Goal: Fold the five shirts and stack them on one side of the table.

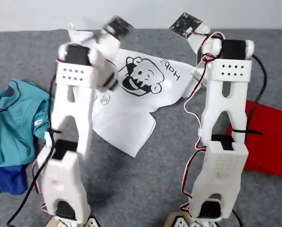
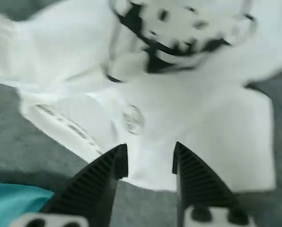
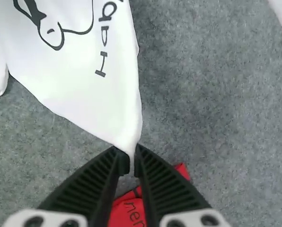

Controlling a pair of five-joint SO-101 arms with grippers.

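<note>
the white shirt (image 1: 131, 109) lies spread and rumpled, print side up, in the middle of the grey table (image 1: 145, 189), between the two arms. the right gripper (image 3: 131, 161) is pressed together on one pointed corner of it, and only the very tip of the cloth sits between the fingers. to my eye that is the weak spot: a pull or a lift could slide so thin a bite straight out, and any fold would fall open.

the left gripper (image 2: 149, 158) hangs spread over the other side of the shirt, near the round neck label, with cloth under its fingers and nothing pinched. if it closes where it is, it may catch a single layer, or miss the edge and nip the table covering instead. if one arm pulls while the other has no hold, the shirt will likely drag and skew rather than fold square.

the red shirt (image 1: 268, 142) lies flat just beside the right arm, and the pinched corner is near it, so a low sweep that way could snag it. on the left, the teal shirt (image 1: 15, 123) is heaped over a blue shirt (image 1: 8, 182), close enough that the left arm could brush them.
</note>
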